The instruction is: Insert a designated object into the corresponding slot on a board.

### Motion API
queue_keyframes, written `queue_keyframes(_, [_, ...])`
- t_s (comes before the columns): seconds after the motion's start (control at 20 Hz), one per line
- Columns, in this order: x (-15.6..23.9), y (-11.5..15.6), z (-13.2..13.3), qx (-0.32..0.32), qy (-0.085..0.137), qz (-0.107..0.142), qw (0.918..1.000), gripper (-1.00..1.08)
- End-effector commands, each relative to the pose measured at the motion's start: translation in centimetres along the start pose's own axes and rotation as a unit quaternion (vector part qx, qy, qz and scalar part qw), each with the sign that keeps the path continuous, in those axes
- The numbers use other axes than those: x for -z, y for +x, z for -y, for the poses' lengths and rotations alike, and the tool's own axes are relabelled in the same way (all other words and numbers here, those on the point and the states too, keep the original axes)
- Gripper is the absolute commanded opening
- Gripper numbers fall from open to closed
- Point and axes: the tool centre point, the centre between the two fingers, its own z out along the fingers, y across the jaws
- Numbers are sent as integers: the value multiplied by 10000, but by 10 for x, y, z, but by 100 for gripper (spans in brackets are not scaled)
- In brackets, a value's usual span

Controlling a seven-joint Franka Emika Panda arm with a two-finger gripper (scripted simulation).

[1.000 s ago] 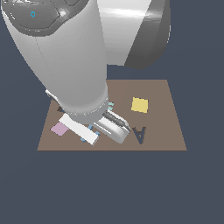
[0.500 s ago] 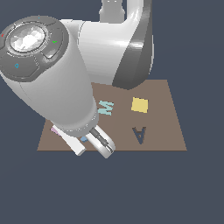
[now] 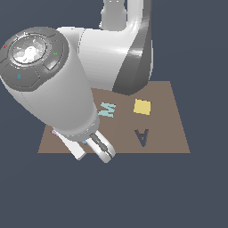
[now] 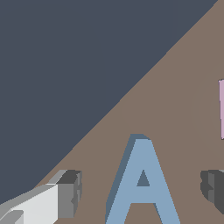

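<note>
Gripper, fingers spread either side of the light blue letter A lying flat near the brown board's edge, apparently positioned for grasping; dark A-shaped slot lies well apart.

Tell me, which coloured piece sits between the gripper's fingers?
The light blue A-shaped block, flat between the open gripper's fingers. The teal letter M and yellow square tile lie elsewhere.
</note>
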Motion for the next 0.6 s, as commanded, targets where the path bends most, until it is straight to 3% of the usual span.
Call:
queue_keyframes(0.0, [-9, 0, 0, -9, -4, 6, 10000, 100])
queue_keyframes(0.2, [-15, 0, 0, -16, -3, 5, 10000, 100])
queue_keyframes(0.25, [-15, 0, 0, -16, -3, 5, 10000, -100])
queue_keyframes(0.55, [-15, 0, 0, -16, -3, 5, 10000, -100])
